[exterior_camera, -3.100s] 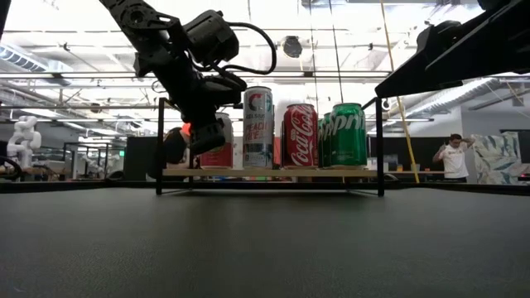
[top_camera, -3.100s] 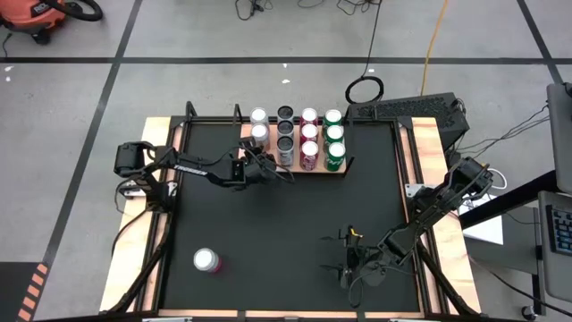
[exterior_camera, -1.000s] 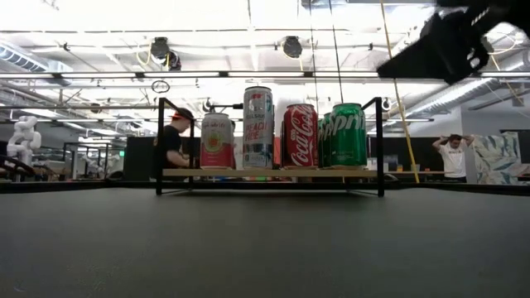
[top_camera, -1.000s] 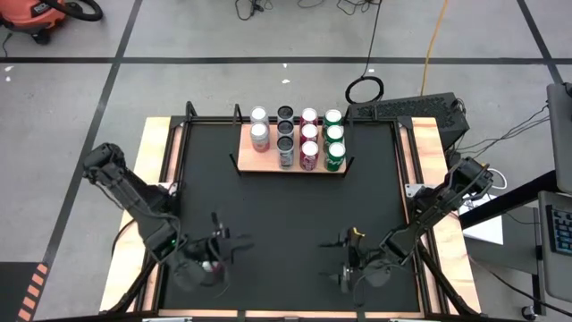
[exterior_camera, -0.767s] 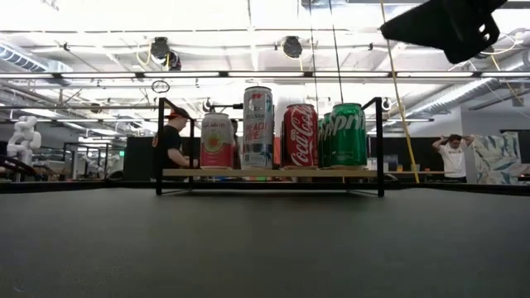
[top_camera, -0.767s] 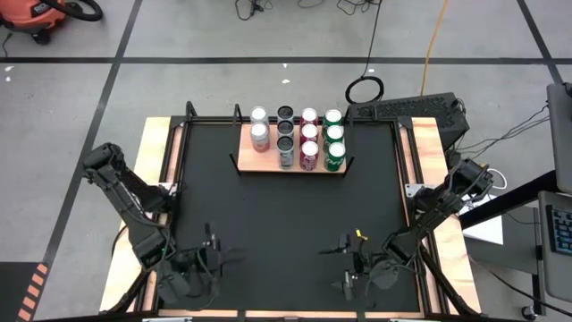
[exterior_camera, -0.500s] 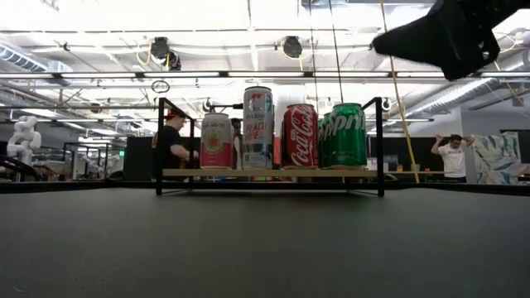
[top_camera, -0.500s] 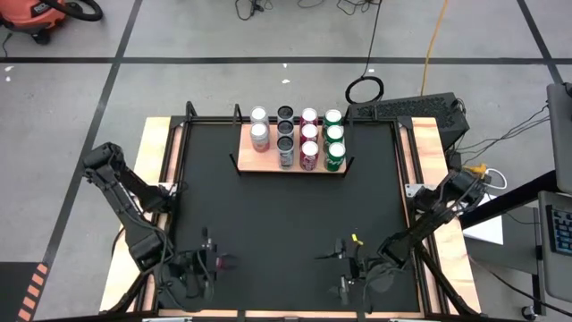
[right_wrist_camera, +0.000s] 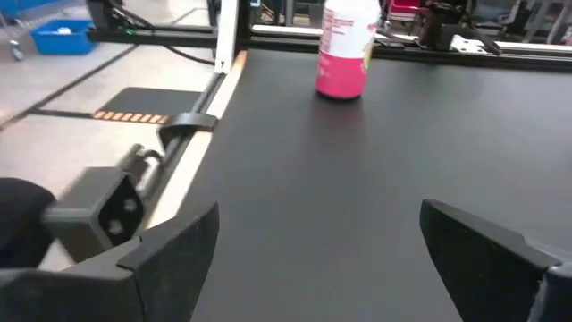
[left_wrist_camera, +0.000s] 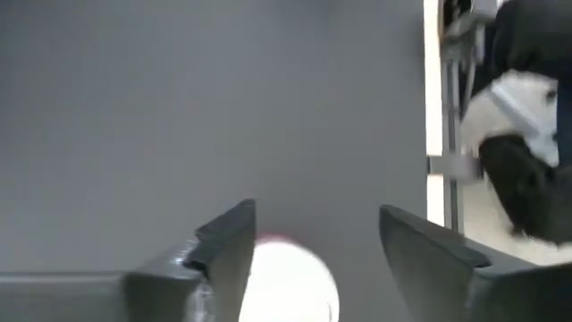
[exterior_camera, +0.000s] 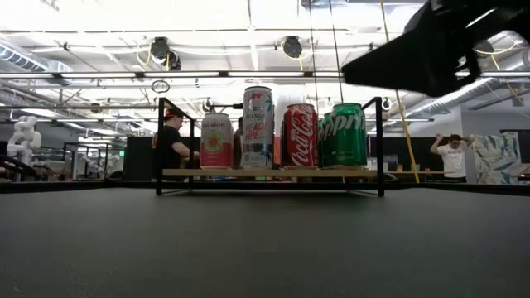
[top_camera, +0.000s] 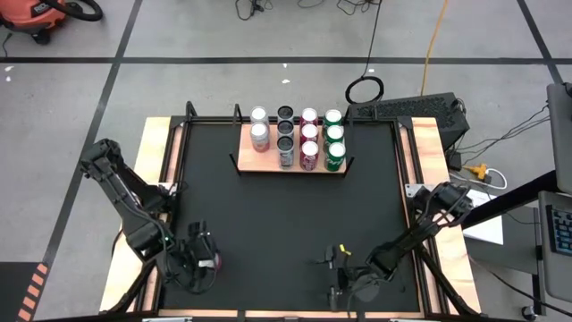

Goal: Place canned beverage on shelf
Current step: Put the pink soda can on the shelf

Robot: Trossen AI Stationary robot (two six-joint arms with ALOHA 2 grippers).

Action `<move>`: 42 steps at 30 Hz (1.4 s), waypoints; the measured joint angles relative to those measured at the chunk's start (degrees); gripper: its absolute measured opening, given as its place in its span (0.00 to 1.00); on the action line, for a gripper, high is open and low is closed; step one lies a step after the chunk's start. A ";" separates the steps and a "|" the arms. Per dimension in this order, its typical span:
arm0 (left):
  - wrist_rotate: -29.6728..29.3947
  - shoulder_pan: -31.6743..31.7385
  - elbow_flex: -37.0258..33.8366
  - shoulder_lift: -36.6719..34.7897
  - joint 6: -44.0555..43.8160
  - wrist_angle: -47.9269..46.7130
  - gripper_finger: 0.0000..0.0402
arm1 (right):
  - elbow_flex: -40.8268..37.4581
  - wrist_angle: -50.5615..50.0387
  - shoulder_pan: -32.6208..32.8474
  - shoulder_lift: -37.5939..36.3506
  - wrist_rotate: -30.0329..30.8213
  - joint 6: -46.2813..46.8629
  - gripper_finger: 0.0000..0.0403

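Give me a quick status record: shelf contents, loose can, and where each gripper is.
shelf: far side of mat, four columns of cans; leftmost column has two, the others three
loose can: pink and white, upright on mat, near left corner
left gripper: above the loose can, fingers apart either side of its top, no grip visible
right gripper: open, near edge, right of centre, holding nothing

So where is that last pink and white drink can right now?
In the high view the pink and white can stands on the black mat's near-left corner, under the left gripper.
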 joint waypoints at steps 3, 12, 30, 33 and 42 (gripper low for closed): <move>4.92 0.82 0.99 0.00 -0.28 -3.30 0.68 | 0.40 -0.04 -1.19 0.58 0.02 -0.19 0.91; 11.74 1.84 1.39 0.63 -4.41 -5.64 0.84 | 0.52 0.63 -3.14 0.60 -0.17 -0.67 0.91; 10.40 1.81 1.37 2.50 -8.93 -11.39 0.99 | 0.49 0.39 -3.15 0.60 -3.21 -5.08 0.91; 11.32 1.83 1.37 3.93 -9.47 -11.06 0.99 | 0.49 0.39 -3.15 0.60 -3.21 -6.34 0.91; 12.92 1.83 1.37 6.19 -11.96 -9.37 0.99 | 0.47 -0.16 -3.15 0.60 -3.24 -7.32 0.91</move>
